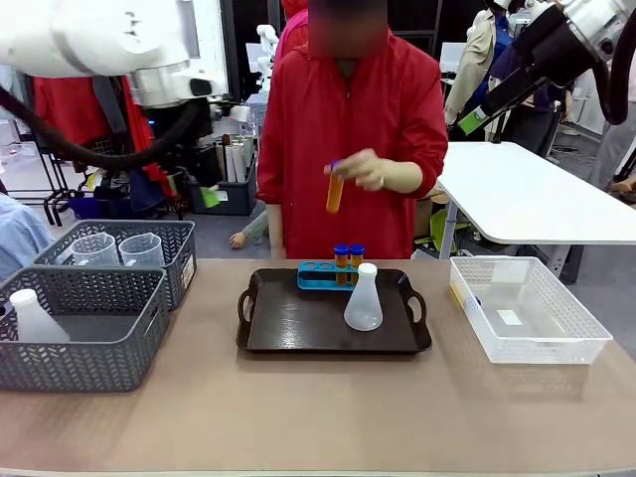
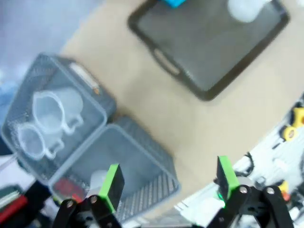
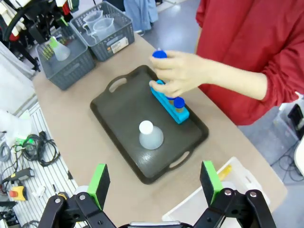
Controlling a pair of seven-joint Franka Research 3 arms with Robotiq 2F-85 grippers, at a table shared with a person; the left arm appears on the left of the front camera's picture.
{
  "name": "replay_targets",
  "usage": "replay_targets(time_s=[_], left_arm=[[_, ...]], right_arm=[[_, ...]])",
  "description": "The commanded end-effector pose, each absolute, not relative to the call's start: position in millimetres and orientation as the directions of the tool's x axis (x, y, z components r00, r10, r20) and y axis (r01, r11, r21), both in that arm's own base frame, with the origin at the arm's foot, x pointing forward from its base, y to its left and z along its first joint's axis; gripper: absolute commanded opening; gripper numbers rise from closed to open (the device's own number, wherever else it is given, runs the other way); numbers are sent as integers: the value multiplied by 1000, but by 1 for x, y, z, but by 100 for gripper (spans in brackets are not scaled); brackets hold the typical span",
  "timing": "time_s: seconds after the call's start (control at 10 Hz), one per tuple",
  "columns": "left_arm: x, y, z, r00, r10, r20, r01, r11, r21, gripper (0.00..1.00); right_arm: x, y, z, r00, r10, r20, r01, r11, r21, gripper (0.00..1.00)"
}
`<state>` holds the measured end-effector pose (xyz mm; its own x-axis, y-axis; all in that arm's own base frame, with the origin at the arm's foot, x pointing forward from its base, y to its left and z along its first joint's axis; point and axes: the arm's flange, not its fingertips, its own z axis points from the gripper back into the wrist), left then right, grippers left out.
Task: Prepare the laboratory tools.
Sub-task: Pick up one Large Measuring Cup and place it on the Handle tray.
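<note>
Left gripper and right gripper hover, jaws wide and empty, while a hand holds an orange tube above the rack.

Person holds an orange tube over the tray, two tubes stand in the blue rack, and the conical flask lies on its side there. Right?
No: the front view shows the conical flask standing upright on the tray. The held tube and the two racked tubes are as stated.

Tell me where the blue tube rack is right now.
In the front view, the blue tube rack sits at the far edge of the dark tray, mid-table, just behind the white flask, with two orange tubes standing in it.
</note>
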<state>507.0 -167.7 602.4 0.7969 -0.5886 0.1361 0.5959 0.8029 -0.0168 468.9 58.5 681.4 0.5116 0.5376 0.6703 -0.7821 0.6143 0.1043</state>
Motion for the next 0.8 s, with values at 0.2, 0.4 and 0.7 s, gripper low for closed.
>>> replay_targets(time_s=[0.2, 0.4, 0.7], left_arm=[[483, -97, 565, 928, -349, 127, 361, 929, -83, 100], [493, -96, 572, 912, -400, 93, 406, 912, -61, 100], [493, -96, 572, 912, -400, 93, 406, 912, -61, 100]], right_arm=[[468, 59, 682, 510, 531, 677, -783, 612, 111, 100], [468, 59, 682, 510, 531, 677, -783, 612, 111, 100], [468, 59, 682, 510, 531, 677, -783, 612, 111, 100]])
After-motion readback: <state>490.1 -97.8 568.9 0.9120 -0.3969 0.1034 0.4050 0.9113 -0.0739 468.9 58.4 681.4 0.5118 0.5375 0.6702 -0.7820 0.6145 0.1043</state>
